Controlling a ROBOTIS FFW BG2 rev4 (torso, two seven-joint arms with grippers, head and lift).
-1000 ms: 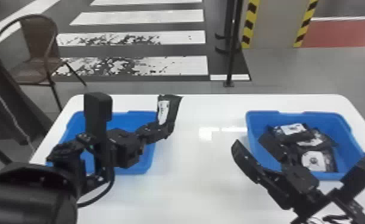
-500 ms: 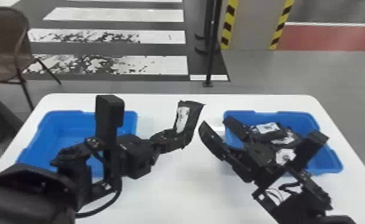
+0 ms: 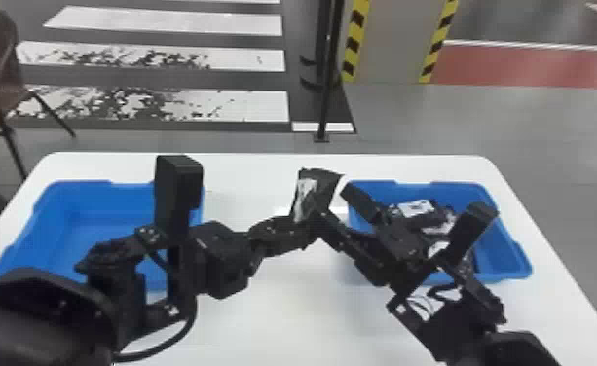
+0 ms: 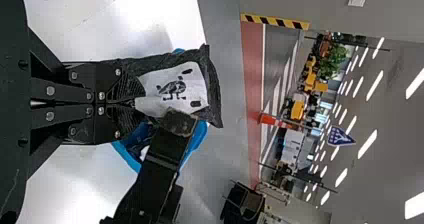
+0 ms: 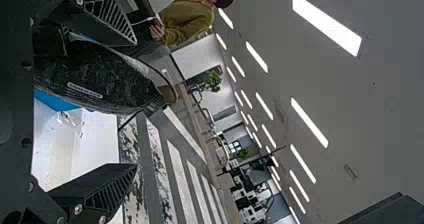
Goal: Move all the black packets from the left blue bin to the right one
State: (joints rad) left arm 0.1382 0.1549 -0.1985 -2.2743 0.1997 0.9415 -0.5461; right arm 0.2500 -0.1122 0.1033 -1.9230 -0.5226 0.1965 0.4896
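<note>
Head view, clock centred on the held black packet (image 3: pixel 319 190): left end effector (image 3: pixel 307 220) clamped on its lower end, packet standing up above the table (image 3: pixel 272 311), between the two bins, pale label on one side; left blue bin (image 3: pixel 75 224) at about 9 o'clock, right blue bin (image 3: pixel 513 258) between 3 and 4, with several black packets (image 3: pixel 416 209) with white labels inside. Right end effector (image 3: pixel 335 204) just beside held packet at about 4 o'clock, not clenched, fingers spread wide with that packet between them in right wrist view, closer to one finger; can't tell if touching.
</note>
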